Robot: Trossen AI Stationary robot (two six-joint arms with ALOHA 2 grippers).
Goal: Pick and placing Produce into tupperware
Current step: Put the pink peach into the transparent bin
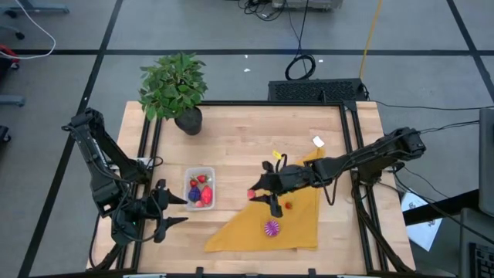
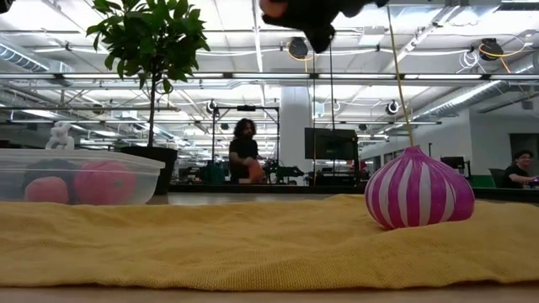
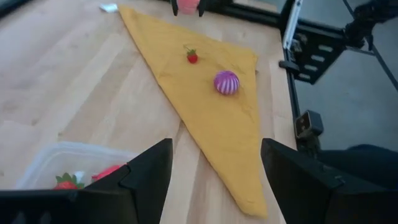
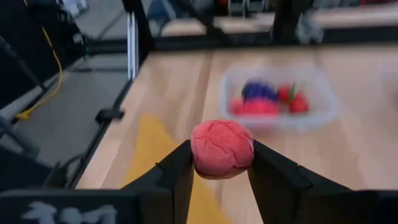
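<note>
Above the mustard-yellow cloth (image 1: 278,220) near the middle of the wooden table (image 1: 247,139), the right gripper (image 4: 222,163) holds a pink-red toy fruit (image 4: 222,149) pinched between its two dark fingers, raised off the surface and facing the clear tupperware (image 1: 199,188), which sits on bare wood just beside the cloth's left corner. Several pieces already lie inside the box: red ones, a pink one and a purple one. Two pieces remain on the cloth: a magenta-and-white striped ball (image 1: 272,227) near its lower edge and a tiny red fruit with a green stem (image 1: 289,205) close to the right gripper. The left gripper (image 1: 166,210) waits at the table's left edge beside the box, its fingers spread wide and holding nothing. A leafy potted plant (image 1: 176,86) stands at the far left corner. The held fruit looks light, with a wrinkled, slightly matte skin that should not slip much; it appears rigid or only slightly yielding, so a gentle squeeze across its widest middle, as now, seems the safest hold. The striped ball is round and may roll, so taking it squarely across its middle would likely work best.
</note>
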